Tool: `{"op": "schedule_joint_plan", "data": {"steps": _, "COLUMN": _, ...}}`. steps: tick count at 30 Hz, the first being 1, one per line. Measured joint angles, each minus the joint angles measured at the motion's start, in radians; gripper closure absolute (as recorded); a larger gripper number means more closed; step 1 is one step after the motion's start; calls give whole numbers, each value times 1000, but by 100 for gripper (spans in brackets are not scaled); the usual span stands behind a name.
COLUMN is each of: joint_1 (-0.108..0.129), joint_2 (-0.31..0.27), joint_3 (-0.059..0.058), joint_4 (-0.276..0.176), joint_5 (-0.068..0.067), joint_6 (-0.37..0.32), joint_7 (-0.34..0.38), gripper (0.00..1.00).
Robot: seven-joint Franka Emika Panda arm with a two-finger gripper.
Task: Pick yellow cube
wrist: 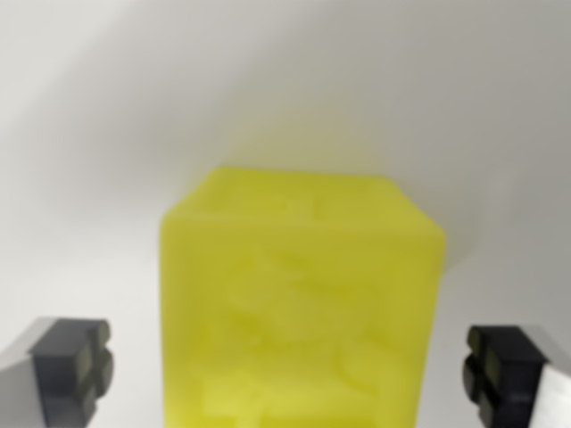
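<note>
**Yellow cube sits between the spread pincer fingers**

The wrist view looks down at close range on a yellow cube [299, 303], which fills the middle and lower part of the picture and runs off the bottom edge. The cube is out of focus; its top face looks mottled, and a narrower face slopes away toward the top of the picture. It rests on a plain, pale surface [89, 134] whose edges and corners lie outside the view, so its place on that surface cannot be told.

The pincer [290, 370] is spread wide. One dark finger pad [71, 366] shows at the wrist view's left, low in the corner, and the other pad [500, 374] shows at the wrist view's right. The cube stands between them. A strip of pale surface shows on each side between pad and cube, so neither pad touches it. The gap at the wrist view's left looks somewhat wider than the one at the right.

A soft shadow lies on the surface around the far side of the cube.
</note>
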Motion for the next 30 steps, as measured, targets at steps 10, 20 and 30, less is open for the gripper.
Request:
{"op": "schedule_joint_plan", "data": {"steps": 10, "joint_1": -1, "joint_2": 57, "joint_3": 0, "joint_4": 17, "joint_5": -6, "joint_6": 40, "joint_7": 5, "gripper": 0}}
{"op": "schedule_joint_plan", "data": {"steps": 20, "joint_1": -2, "joint_2": 27, "joint_3": 1, "joint_4": 8, "joint_5": -6, "joint_6": 19, "joint_7": 5, "gripper": 100}}
{"op": "schedule_joint_plan", "data": {"steps": 30, "joint_1": -1, "joint_2": -40, "joint_3": 1, "joint_4": -9, "joint_5": 0, "joint_6": -30, "joint_7": 0, "gripper": 100}}
